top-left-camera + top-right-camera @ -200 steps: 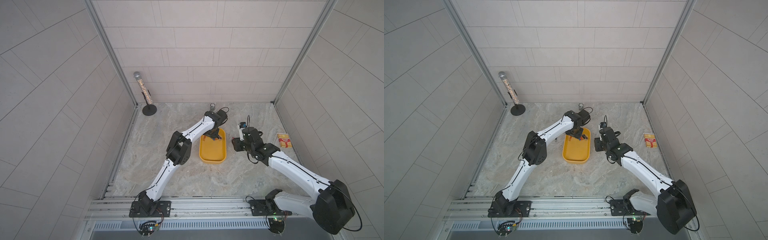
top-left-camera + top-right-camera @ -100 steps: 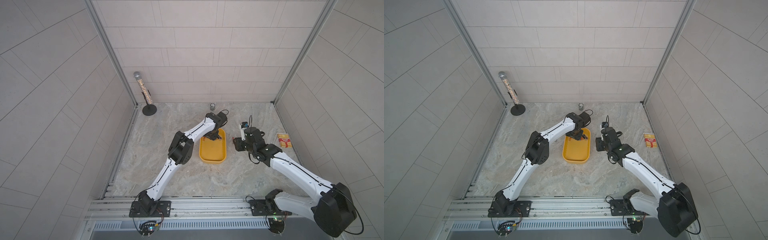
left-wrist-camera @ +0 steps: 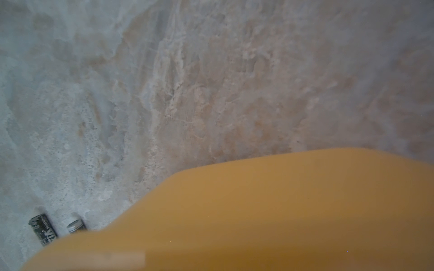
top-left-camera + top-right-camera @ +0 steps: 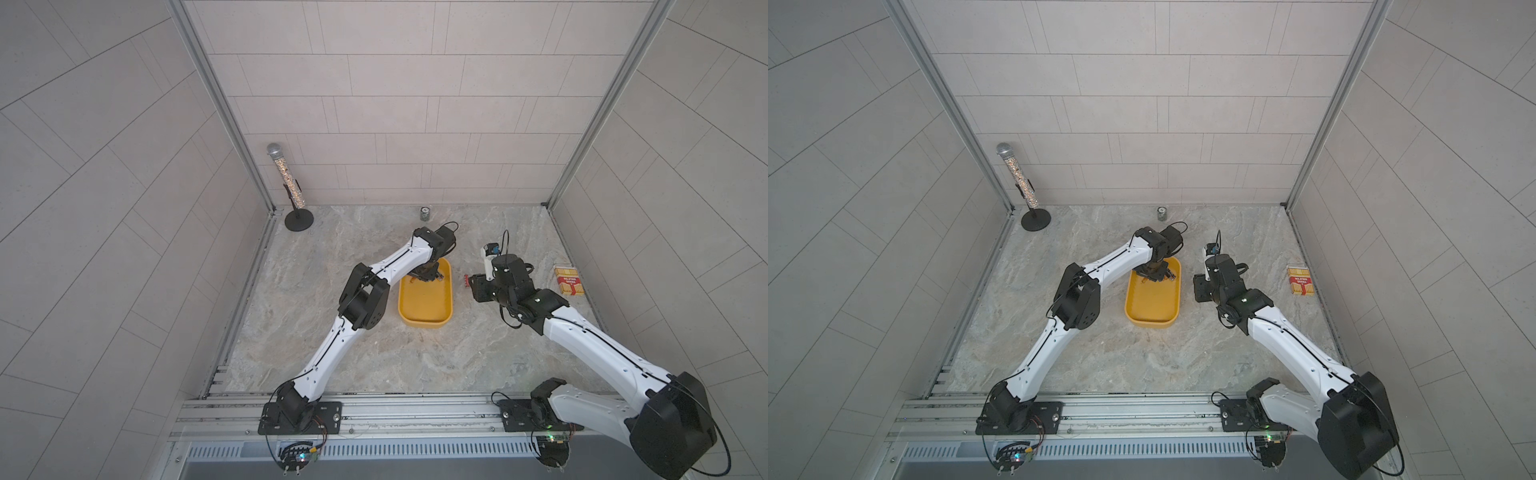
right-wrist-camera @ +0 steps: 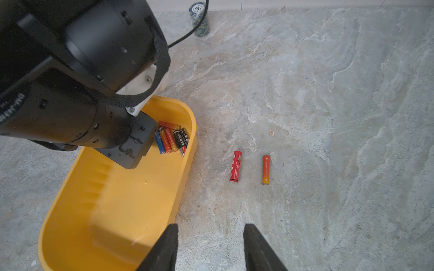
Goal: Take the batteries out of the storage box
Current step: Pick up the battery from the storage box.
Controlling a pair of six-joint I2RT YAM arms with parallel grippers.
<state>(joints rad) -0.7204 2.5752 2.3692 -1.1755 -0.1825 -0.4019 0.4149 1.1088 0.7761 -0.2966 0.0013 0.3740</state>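
The storage box point(image 4: 424, 309), a shallow yellow tray, lies on the marbled table point(image 4: 374, 353) between the two arms, and everything else is placed from it here. The batteries point(image 5: 171, 140) left inside are huddled at the box's far end, against its rounded wall: a blue one, two orange-red, two black, and a red one lying crosswise behind them (at least six show; the arm hides whatever else is there). The left gripper point(image 4: 427, 275) reaches down into that same far end, right beside the cluster. Its fingers are hidden under its own black body in every view, so I cannot tell whether it is spread or closed, or whether it holds a cell. Two cells are already out on the table on the box's right-arm side, near its wall and roughly parallel: a red battery point(image 5: 235, 166) closer to the box and an orange battery point(image 5: 265, 169) just past it. The left wrist view shows two dark cells point(image 3: 43, 229) on the table just outside the blurred yellow wall of the box. The right gripper point(image 5: 209, 246) sits just beside the box's right wall, its jaws standing apart with only bare table between them. A small can point(image 4: 424, 213) stands beyond the box's far end. A striped packet point(image 4: 568, 281) lies well off to the box's right, and a glittery microphone point(image 4: 286, 178) on a stand is well off to its left.
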